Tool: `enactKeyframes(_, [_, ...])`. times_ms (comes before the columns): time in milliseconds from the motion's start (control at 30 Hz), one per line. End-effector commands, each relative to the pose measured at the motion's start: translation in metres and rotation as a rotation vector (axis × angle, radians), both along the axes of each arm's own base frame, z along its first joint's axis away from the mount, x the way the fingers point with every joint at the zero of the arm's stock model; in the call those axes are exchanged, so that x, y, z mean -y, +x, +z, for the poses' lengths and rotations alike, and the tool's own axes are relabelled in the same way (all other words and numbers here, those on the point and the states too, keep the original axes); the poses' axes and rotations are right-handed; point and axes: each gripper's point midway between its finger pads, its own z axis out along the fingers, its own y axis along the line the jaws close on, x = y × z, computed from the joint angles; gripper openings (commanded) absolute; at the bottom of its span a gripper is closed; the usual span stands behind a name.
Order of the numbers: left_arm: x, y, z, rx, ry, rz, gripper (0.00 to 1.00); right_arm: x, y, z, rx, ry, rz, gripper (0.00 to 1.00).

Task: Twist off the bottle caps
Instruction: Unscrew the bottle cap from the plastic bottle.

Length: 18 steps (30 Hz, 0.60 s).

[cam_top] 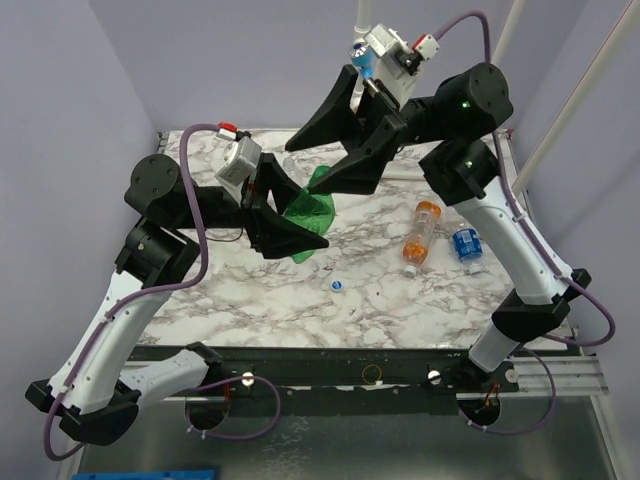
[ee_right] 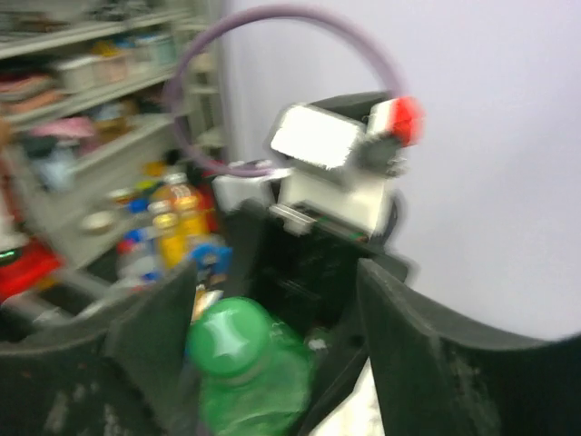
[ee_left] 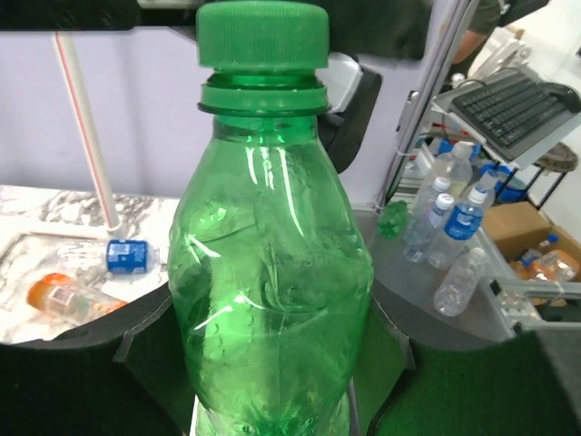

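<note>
L claw (cam_top: pixel 305 222) clamped on green bottle (ee_left: pixel 272 272), held above tabletop (cam_top: pixel 400 310). R claw (ee_right: pixel 272 354) apart, lined up over its cap (ee_left: pixel 263 34). Next, I reckon: close on cap, twist ccw.

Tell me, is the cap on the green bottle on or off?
On. The green cap sits on the neck of the green bottle, held in the left claw; the right claw is open around it.
</note>
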Motion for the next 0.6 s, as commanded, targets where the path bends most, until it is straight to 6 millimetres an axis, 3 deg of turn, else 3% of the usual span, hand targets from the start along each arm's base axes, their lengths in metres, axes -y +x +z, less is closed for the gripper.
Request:
enactKeyframes(0, [-0.002,0.016,-0.009,0.073,0.004,0.108,0.0,0.0,0.058,0.018,-0.076,0.048,-0.46,0.83])
enactKeyframes(67, [-0.004,0.04,-0.011,0.106,0.001,0.237,0.0,0.005,0.077,0.02,-0.099,0.063,-0.586,0.98])
enactKeyframes(100, [-0.005,0.051,-0.012,0.123,0.003,0.298,0.0,0.008,0.083,0.021,-0.115,0.067,-0.633,1.0])
enactKeyframes(333, [-0.036,0.135,-0.015,0.184,0.026,0.764,0.0,0.012,0.121,0.007,-0.215,0.0,-0.84,1.0])
enactKeyframes(433, [-0.043,0.152,-0.02,0.182,0.044,0.852,0.0,0.011,0.137,0.002,-0.245,0.005,-0.924,1.0])
enactKeyframes(567, [-0.045,0.16,-0.026,0.168,0.058,0.888,0.0,0.005,0.156,-0.001,-0.285,0.012,-0.996,0.95])
